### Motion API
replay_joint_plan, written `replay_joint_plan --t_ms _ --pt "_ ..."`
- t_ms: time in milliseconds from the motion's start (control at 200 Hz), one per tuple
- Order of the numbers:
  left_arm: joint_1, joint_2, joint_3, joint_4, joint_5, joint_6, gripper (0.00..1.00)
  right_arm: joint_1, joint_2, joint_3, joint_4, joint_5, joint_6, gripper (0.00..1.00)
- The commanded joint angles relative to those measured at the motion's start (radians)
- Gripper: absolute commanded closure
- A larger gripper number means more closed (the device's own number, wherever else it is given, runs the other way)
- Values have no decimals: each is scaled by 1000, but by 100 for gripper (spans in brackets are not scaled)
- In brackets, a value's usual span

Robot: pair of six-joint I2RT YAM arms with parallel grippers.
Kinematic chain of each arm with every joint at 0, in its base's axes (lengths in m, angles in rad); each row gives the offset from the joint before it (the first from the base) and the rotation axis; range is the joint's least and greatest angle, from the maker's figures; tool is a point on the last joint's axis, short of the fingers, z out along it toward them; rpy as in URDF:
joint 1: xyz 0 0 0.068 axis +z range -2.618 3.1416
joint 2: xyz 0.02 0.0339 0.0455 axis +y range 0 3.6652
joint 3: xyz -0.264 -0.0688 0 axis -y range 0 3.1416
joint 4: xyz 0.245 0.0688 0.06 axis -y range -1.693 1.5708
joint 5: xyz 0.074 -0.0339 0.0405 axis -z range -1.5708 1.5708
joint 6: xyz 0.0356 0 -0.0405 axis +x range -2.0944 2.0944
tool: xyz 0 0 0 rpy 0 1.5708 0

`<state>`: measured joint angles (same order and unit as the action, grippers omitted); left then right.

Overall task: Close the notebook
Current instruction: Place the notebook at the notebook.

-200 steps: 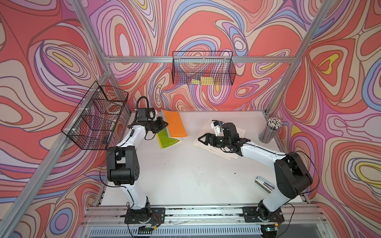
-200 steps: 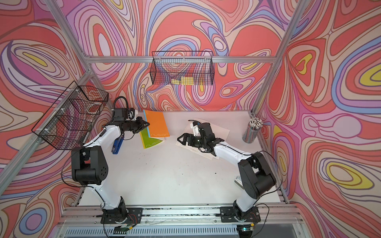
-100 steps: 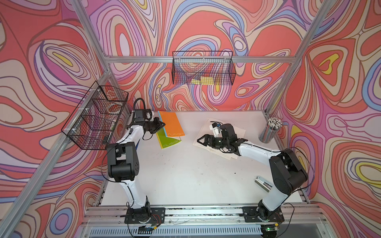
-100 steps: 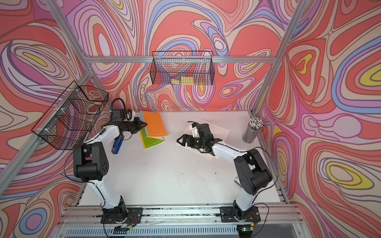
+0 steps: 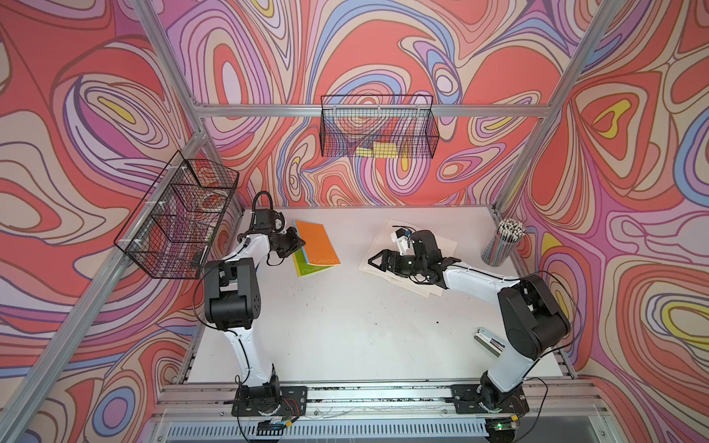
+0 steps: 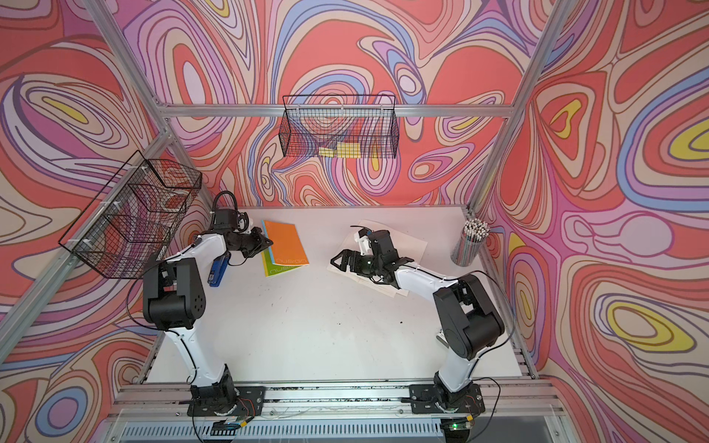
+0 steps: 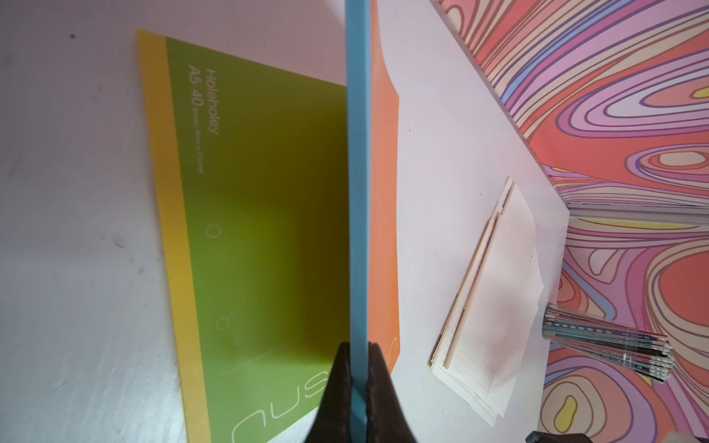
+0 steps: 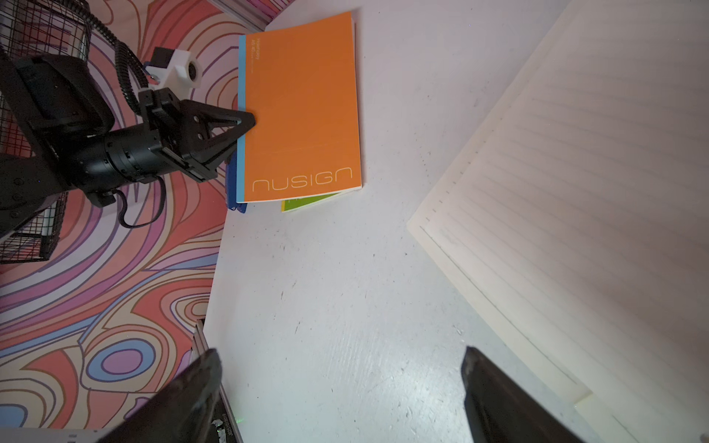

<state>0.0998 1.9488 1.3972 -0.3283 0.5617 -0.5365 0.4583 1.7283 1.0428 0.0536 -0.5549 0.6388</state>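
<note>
Where the left claw (image 7: 358, 356) stands: clamped on the blue spine strip (image 7: 358, 191) of the orange notebook (image 5: 318, 241), one finger over the cover and one under it. The grip has not slackened over the last second.
Orange notebook: shut, cover up, apparently lifted a little at the spine. It lies over the green notebook (image 7: 261, 211) at the back left of the counter (image 5: 345, 326).
Just changed: in both top views the orange notebook now sits clear of the counter's back edge. It hides more of the green notebook than a second ago. It was let down. The green notebook has not moved.
Right claw (image 8: 339, 356): jaws wide apart and holding nothing, low over the counter beside a corner of the open lined notebook (image 8: 575, 191). It has hardly shifted.
Open lined notebook: on the right half of the counter, well apart from the orange notebook, with its pages up and its leaves stepped at the edges.
Meaning for the task: the orange notebook needs no closing. The lined pages are the only thing lying open, so I judge that to be the notebook meant, with its closing not yet begun.
Next move calls for: the orange notebook lowered onto the green one and let go. Being thin, they could slip or crease.
</note>
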Motion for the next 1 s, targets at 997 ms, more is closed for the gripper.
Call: replay_joint_plan --t_ms 997 --pt "8 126 89 -152 -197 131 100 -14 -3 -56 26 -18 3 2"
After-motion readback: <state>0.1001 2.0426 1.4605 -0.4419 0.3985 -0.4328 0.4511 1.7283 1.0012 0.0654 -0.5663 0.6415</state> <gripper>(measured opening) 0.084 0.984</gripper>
